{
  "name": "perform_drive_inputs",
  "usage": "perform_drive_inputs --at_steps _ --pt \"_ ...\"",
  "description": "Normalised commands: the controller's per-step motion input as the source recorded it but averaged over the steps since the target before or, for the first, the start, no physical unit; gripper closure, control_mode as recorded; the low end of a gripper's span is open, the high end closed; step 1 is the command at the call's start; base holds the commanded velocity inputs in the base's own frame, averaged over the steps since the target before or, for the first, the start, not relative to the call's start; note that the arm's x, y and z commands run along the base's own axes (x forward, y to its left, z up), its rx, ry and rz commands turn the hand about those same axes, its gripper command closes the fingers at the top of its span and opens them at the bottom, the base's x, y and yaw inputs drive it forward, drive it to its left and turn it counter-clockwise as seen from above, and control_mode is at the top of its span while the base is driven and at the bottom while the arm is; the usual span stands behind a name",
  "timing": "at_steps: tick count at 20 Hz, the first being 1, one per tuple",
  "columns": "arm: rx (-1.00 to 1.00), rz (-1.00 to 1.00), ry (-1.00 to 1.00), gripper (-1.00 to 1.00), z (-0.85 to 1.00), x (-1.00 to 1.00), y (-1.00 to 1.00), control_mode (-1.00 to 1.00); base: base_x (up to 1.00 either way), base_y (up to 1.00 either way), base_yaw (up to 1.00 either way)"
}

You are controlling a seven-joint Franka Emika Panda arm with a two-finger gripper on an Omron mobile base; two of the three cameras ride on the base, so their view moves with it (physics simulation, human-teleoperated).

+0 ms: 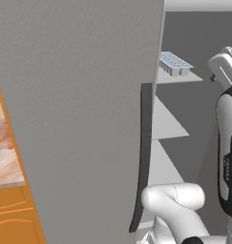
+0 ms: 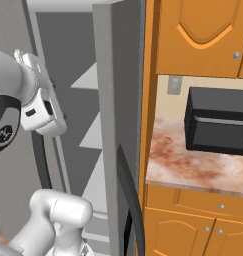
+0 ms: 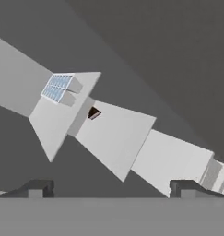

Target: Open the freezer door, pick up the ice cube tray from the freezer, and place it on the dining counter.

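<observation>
My gripper stood wide open, holding nothing (both fingertips apart at six o'clock). The freezer door hung open. The ice cube tray lay on a freezer shelf near ten o'clock, well apart from me.

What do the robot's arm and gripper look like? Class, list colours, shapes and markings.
The arm has rounded glossy white links and a black joint band bearing small lettering. The hand is a boxy white block. The gripper ends in two small dark square fingertips.

freezer door swung open | ice cube tray on shelf | microwave on counter
</observation>
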Motion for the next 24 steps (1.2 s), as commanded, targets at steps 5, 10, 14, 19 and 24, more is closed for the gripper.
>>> perform_drive_inputs --at_steps 5,10,14,19,24 --pt "0.17 -0.03 -0.12 -1.00 0.00 0.67 0.00 -1.00 0.00 0.00 0.00" --pt "0.21 0.00 -0.04 -1.00 0.06 0.73 -0.09 -1.00 0.00 0.00 0.00" --pt "0.22 0.00 0.00 -1.00 0.28 0.65 -0.31 -1.00 0.00 0.00 0.00" --pt "0.11 0.00 0.00 -1.00 0.15 0.67 -0.21 -1.00 0.00 0.00 0.00" --pt "0.00 0.00 0.00 -1.00 0.00 0.61 -0.11 -1.00 0.00 0.00 0.00"
